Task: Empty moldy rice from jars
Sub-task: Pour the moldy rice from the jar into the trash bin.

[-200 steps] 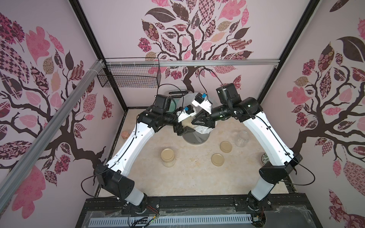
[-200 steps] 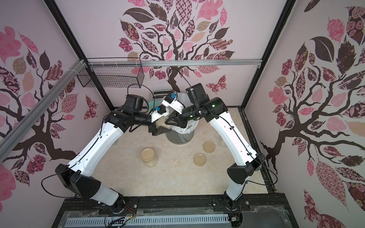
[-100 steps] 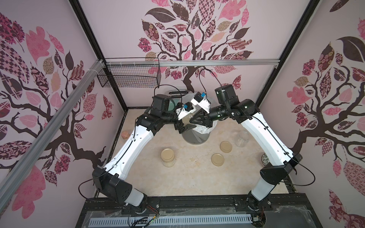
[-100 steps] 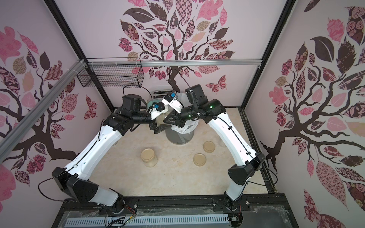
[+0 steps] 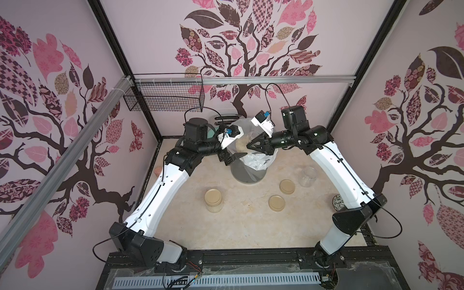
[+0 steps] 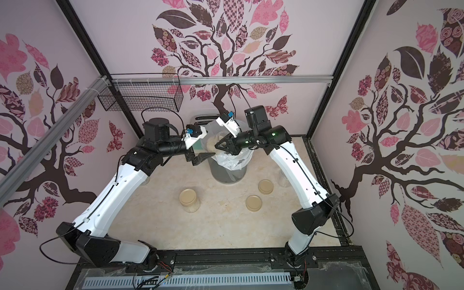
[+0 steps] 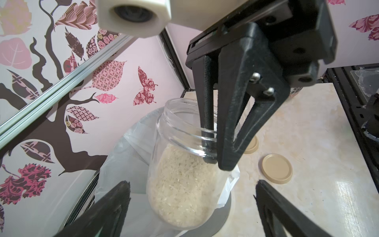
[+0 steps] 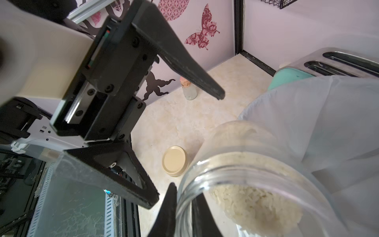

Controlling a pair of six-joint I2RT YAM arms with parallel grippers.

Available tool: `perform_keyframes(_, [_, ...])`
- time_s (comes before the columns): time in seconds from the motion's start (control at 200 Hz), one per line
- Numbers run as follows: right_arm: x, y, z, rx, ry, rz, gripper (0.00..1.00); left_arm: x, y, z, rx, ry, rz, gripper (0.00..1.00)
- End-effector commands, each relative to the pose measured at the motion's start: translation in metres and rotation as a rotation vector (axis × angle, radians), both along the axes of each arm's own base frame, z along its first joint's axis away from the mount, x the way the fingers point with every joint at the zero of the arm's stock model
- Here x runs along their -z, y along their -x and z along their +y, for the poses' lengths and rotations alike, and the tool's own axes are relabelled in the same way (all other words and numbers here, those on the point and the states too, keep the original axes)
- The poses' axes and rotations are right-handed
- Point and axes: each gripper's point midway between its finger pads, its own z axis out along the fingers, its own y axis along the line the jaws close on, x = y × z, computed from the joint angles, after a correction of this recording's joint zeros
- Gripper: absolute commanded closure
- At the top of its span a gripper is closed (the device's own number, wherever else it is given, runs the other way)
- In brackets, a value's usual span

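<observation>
An open glass jar point(image 7: 184, 164) holding the moldy rice point(image 7: 180, 184) hangs over the bag-lined bin point(image 5: 247, 173). My right gripper point(image 8: 184, 205) is shut on its rim, one finger inside the mouth and one outside. In both top views the jar point(image 5: 240, 147) point(image 6: 210, 146) sits between the two grippers. My left gripper point(image 7: 191, 184) stands open on either side of the jar's body without touching it. A second jar point(image 5: 213, 199) with rice, its beige lid on, stands on the table. An empty lidless jar point(image 5: 308, 176) stands at the right.
Two loose beige lids point(image 5: 287, 187) point(image 5: 277, 203) lie in front of the bin. A toaster point(image 5: 226, 118) stands behind it. A cork-topped bottle point(image 8: 188, 90) is at the left wall, a patterned ceramic jar point(image 5: 339, 200) under the right arm. A wire basket point(image 5: 165, 98) hangs at the back left.
My left arm has risen a little, its gripper opening slightly wider. The right gripper has tightened on the jar's rim and stays over the bin.
</observation>
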Motion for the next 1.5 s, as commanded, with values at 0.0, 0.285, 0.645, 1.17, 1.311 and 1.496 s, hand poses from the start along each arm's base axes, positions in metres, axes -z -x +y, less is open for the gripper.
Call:
perform_keyframes(0.0, [-0.065,0.008,-0.003,-0.022,-0.137,-0.183,1.00,-0.008,-0.002,0.010,-0.037,0.042,0.004,0.02])
perform_keyframes(0.285, [-0.078,-0.012,-0.010,0.065,-0.168,-0.257,1.00,-0.056,-0.048,0.068,-0.302,0.533,0.269,0.02])
perform_keyframes(0.645, [-0.080,-0.028,-0.016,0.145,-0.274,-0.372,1.00,-0.064,-0.090,0.092,-0.444,1.254,0.945,0.02])
perform_keyframes(1.17, [-0.095,-0.025,-0.025,0.190,-0.349,-0.503,1.00,-0.032,-0.114,0.047,-0.462,1.549,1.469,0.02])
perform_keyframes(1.311, [-0.096,-0.024,-0.023,0.180,-0.362,-0.511,1.00,-0.026,-0.115,0.024,-0.411,1.543,1.574,0.02])
perform_keyframes(1.496, [-0.094,-0.023,-0.022,0.172,-0.376,-0.504,1.00,-0.014,-0.111,-0.013,-0.345,1.519,1.701,0.02])
